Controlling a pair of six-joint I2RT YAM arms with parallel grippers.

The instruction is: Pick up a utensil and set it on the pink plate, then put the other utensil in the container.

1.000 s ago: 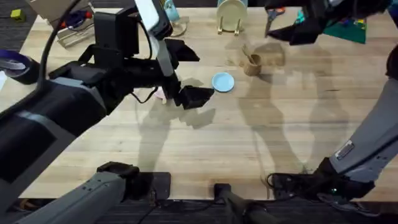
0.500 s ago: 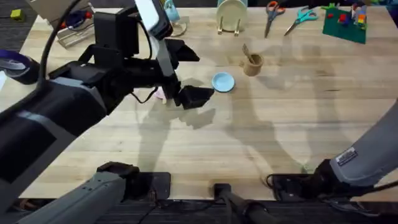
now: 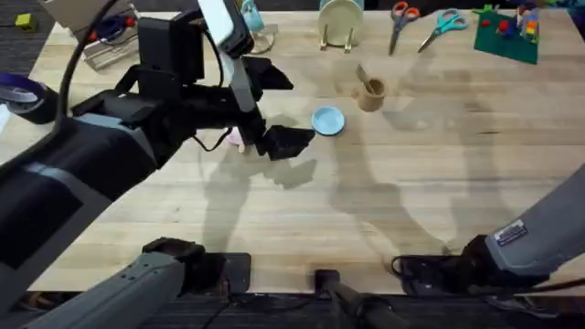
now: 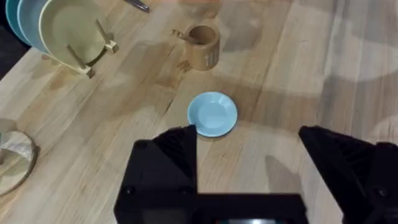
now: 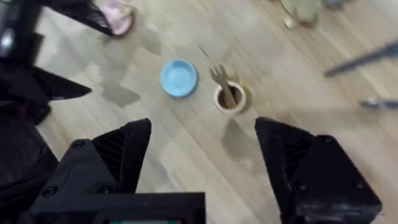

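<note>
**Q:** Fork, where?

**A:** The fork (image 5: 222,81) stands in the container (image 5: 229,98), prongs up and out over the rim, handle down inside. The container is upright on the surface (image 3: 411,201), toward the far side.

**Q:** Spoon and pink plate?

**A:** Only a part of the pink plate (image 3: 236,139) is visible. The rest is tucked behind my left arm. It sits on the near-left side of the container, with the light-blue plate (image 3: 328,120) between the two. I cannot tell whether the spoon lies on it, because that part is hidden.

**Q:** Is the blue plate touching anything?

**A:** No. It lies flat and bare on the surface, apart from the container and apart from the pink plate.

**Q:** Left fingers?

**A:** My left fingers (image 4: 249,134) are spread wide with nothing between them. They hang above the surface just short of the light-blue plate, and the pink plate is on their other side.

**Q:** Right fingers?

**A:** My right fingers (image 5: 202,124) are also spread and empty. They are held high and look down on the container and the light-blue plate, well clear of both.

**Q:** Farther out?

**A:** A pale-green plate (image 3: 340,18) stands on edge in a rack at the far edge. Scissors (image 3: 399,14) lie to its right.
</note>
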